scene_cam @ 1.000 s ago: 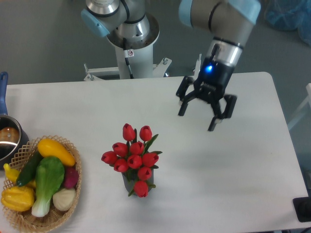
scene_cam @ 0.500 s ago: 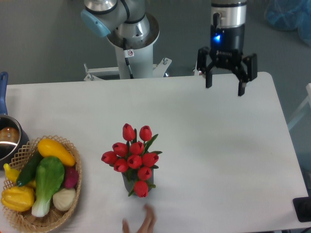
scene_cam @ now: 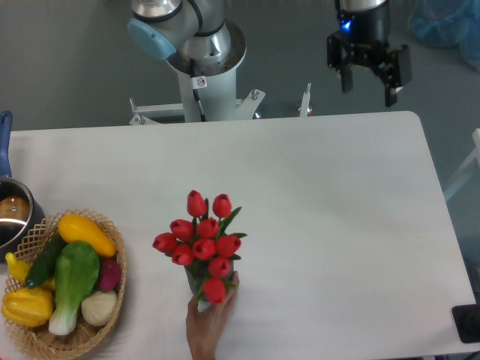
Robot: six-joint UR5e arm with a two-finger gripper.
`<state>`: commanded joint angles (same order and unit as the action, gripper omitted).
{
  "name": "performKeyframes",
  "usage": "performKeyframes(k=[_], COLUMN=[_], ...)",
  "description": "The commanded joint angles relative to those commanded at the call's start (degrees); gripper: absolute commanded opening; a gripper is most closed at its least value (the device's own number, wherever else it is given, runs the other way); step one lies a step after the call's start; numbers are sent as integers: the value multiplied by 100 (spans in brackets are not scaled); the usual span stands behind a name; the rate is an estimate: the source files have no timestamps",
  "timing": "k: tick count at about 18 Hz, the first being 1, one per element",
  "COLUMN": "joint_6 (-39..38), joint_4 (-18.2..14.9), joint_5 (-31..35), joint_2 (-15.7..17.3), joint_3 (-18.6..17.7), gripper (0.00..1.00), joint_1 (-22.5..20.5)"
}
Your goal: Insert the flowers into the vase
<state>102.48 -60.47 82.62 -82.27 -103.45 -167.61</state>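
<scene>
White table point(scene_cam: 337, 225) fills most of the view, and it is the biggest thing to see. At about nine o'clock on it sits a woven basket point(scene_cam: 112, 300) full of green, yellow and purple vegetables point(scene_cam: 71, 281). A bit of a pot point(scene_cam: 11, 214) peeks in just above the basket, at the edge.

High up at about one o'clock, past the far edge of the table, hangs the gripper point(scene_cam: 369, 75). Its two fingers are spread wide and nothing is between them. It is well apart from everything on the table.

Near the middle, toward six o'clock, stand the flowers point(scene_cam: 201, 244), red tulips with green leaves. Their stems go down into the vase point(scene_cam: 193, 283), so the bunch looks to be already in. Only a little of the dark vase shows, because the buds cover it.

A person's hand point(scene_cam: 208, 322) reaches in from six o'clock and touches the vase and the lowest bud.

The job looks finished, since the tulips sit upright in the vase. The arm probably has no more to do, and it should stay clear while the hand is there.
</scene>
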Motion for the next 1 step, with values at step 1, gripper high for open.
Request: performKeyframes(k=[1], joint_6=[0], joint_4=[9], joint_5=[0], joint_2=[0], joint_3=[-9], gripper=[100], joint_1=[0])
